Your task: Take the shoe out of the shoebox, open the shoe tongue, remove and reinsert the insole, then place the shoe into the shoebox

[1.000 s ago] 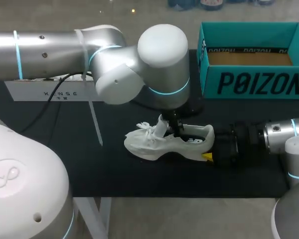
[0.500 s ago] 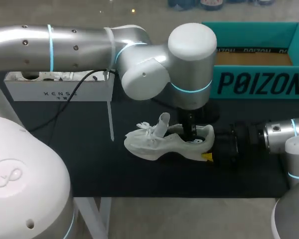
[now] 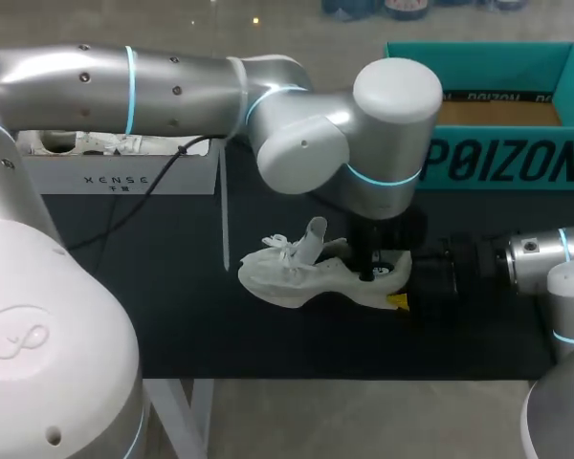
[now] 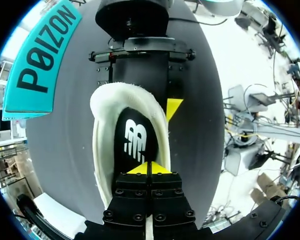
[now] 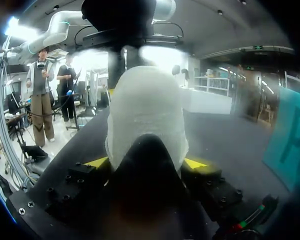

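Note:
The white shoe (image 3: 297, 273) lies on its sole on the black mat, toe to the left, its tongue (image 3: 313, 235) standing up. My left gripper (image 3: 368, 272) comes down from above into the heel opening. In the left wrist view my left gripper (image 4: 149, 169) is shut, its yellow tips together on the black insole (image 4: 135, 140) inside the shoe (image 4: 102, 130). My right gripper (image 3: 403, 292) holds the heel from the right; the heel of the shoe (image 5: 145, 110) sits between the fingers of my right gripper (image 5: 146, 163). The teal shoebox (image 3: 488, 158) stands open at the back right.
A white open box with a dark cable (image 3: 124, 215) stands at the back left of the mat (image 3: 172, 316). The teal shoebox (image 4: 40, 65) lies off to one side beyond the shoe in the left wrist view.
My left arm has swung to the right, carrying its shut gripper from near the tongue along the shoe opening to the heel end. The shoe and the right arm have stayed put.

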Controlling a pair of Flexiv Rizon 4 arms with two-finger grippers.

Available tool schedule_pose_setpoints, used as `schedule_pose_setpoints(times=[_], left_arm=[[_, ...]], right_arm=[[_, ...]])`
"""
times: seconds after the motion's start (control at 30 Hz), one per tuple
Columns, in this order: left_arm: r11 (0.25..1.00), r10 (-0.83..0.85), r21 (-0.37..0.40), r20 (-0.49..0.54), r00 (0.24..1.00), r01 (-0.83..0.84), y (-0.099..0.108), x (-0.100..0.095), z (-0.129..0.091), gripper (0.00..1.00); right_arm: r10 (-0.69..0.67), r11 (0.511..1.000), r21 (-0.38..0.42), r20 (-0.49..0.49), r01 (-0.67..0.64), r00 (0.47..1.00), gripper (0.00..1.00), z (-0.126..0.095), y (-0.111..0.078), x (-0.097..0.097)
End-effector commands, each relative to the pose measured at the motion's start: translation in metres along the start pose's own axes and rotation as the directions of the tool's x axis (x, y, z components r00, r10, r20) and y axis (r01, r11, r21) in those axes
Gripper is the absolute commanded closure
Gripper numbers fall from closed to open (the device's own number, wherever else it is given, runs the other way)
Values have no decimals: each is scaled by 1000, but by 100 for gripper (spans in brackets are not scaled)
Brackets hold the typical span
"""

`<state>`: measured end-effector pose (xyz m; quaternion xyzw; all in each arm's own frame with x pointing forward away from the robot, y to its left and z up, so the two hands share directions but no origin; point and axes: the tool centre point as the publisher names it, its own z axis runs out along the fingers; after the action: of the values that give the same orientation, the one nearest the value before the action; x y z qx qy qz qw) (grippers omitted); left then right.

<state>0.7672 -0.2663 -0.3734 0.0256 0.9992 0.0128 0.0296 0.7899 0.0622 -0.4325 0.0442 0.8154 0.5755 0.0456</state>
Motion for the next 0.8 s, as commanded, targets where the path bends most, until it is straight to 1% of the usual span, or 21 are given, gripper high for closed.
schedule_pose_setpoints(times=[0.03, 0.07, 0.1, 0.13, 0.2, 0.27, 0.4, 0.47, 0.5, 0.8], left_arm=[[1000, 5, -4, -4, 1000, -5, -2, 0, 2, 99], [1000, 12, 0, -6, 1000, -12, -2, 1, 2, 96], [1000, 13, 0, -4, 1000, -13, -2, 2, 2, 97], [1000, 13, -1, -4, 1000, -13, -2, 2, 2, 96], [1000, 15, -2, -6, 1000, -15, -2, 2, 3, 91], [1000, 18, -4, -5, 1000, -18, -2, 3, 3, 84], [1000, 21, -5, -5, 1000, -21, -2, 3, 3, 83], [1000, 23, -7, -4, 1000, -23, -2, 3, 4, 80], [1000, 24, -8, -4, 1000, -24, -1, 3, 4, 81], [999, 39, -22, -10, 999, -39, 0, 0, 11, 80]], right_arm=[[1, 1000, 4, 0, -1, 1000, 100, 3, -2, 0], [1, 1000, 4, 0, -1, 1000, 100, 3, -2, 0], [1, 1000, 4, 0, -1, 1000, 100, 3, -2, 0], [1, 1000, 4, 0, -1, 1000, 100, 3, -2, 0], [1, 1000, 4, 0, -1, 1000, 100, 3, -2, 0], [1, 1000, 4, 0, -1, 1000, 100, 3, -2, 0], [1, 1000, 4, 0, -1, 1000, 100, 3, -2, 0], [1, 1000, 4, 0, -1, 1000, 100, 3, -2, 0], [1, 1000, 4, 0, -1, 1000, 100, 3, -2, 0], [1, 1000, 4, 0, -1, 1000, 100, 3, -2, 0]])
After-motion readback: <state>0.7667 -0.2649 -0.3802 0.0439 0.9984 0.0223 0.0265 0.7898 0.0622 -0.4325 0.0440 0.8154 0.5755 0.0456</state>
